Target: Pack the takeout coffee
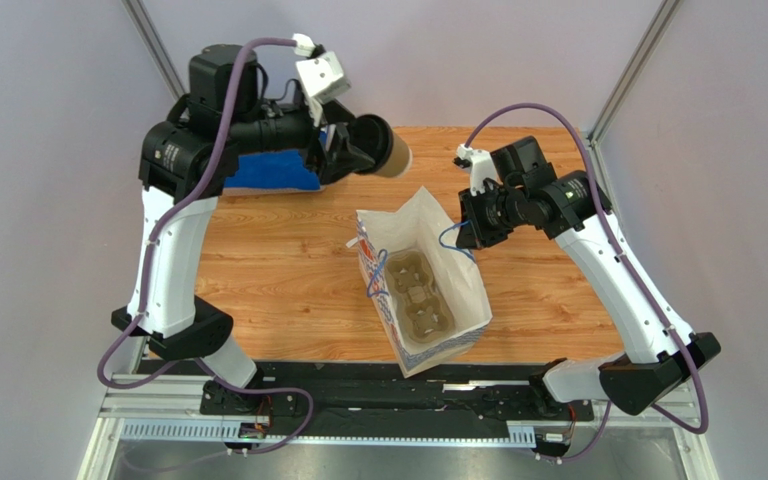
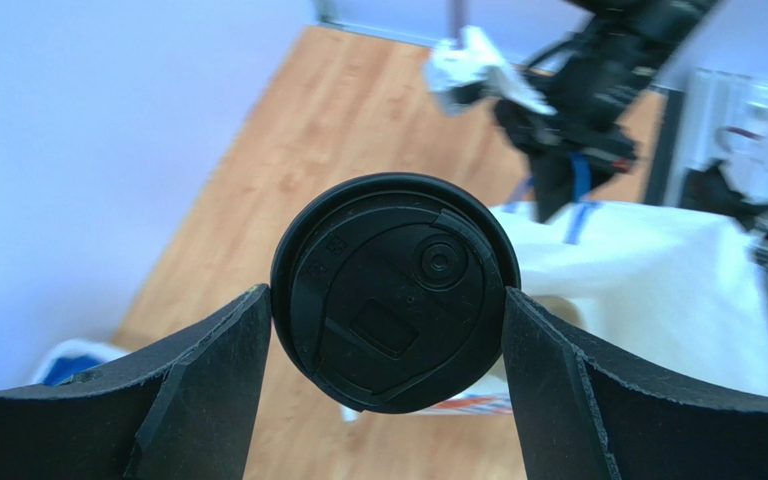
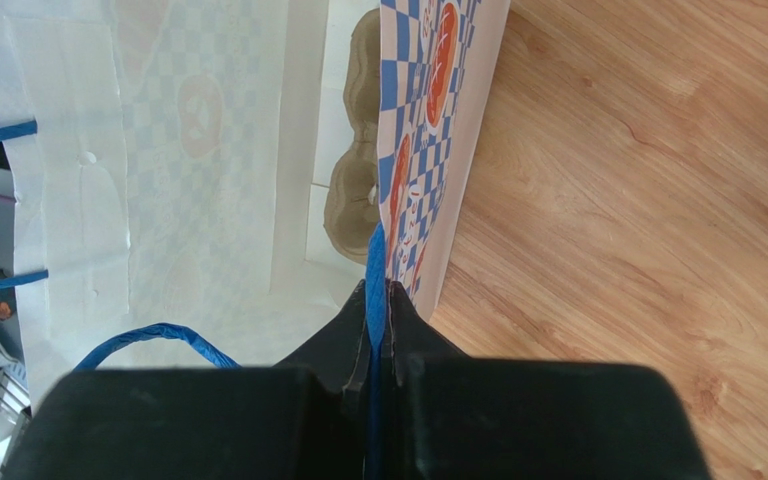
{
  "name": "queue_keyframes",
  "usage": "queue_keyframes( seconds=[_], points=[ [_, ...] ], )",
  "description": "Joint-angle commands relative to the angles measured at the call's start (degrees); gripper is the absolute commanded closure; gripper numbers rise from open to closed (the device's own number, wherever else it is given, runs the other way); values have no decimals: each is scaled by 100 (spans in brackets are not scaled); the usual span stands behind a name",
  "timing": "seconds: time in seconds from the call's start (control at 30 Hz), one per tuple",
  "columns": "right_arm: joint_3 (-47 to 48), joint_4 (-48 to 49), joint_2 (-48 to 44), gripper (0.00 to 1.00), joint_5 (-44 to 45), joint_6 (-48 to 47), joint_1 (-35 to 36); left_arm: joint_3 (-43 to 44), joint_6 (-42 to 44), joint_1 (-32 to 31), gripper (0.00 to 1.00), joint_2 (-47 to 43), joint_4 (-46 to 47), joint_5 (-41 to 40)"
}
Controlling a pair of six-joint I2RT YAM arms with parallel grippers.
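grips the takeout coffee (image 1: 392, 156), tan paper under a round black lid (image 2: 393, 290), sideways in the left gripper (image 1: 356, 150), up beyond the bag (image 1: 463, 285). pinches a blue ribbon handle (image 3: 375, 265) tight in the right gripper (image 3: 378, 300). risks leaking while tilted, or snagging the bag's thin paper rim over the moulded pulp carrier (image 1: 418, 297).

In the left wrist view the coffee cup (image 2: 393, 290) shows only its black lid; its paper body is hidden behind. The left gripper (image 2: 388, 305) is cut off by the bottom edge. In the right wrist view the bag (image 3: 158, 150) runs off the top and left, the carrier (image 3: 358, 190) shows as a mere strip, and the handle (image 3: 375, 265) vanishes inside the right gripper (image 3: 378, 292). Upper left in the top view, a blue object (image 1: 273, 175) is half hidden behind the left arm (image 1: 258, 125); it cannot be identified.
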Motion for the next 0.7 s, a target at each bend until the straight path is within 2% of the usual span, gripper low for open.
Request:
queue_keyframes(
  seconds=[0.0,0.2,0.27,0.47,0.67],
  points=[
    [183,263,-6,100,383,401,80,117,-412,-850,78,193,-458,9],
    [103,404,-77,100,488,664,133,99,-193,-1775,80,491,-880,-482],
    [138,430,-51,100,803,865,177,12,-87,-2038,80,536,-1021,-580],
    [34,501,-138,100,840,964,212,-972,9,-2119,82,379,-960,-571],
    [-283,773,-428,100,682,884,221,-2491,563,-2119,82,-157,-582,-878]
  ],
)
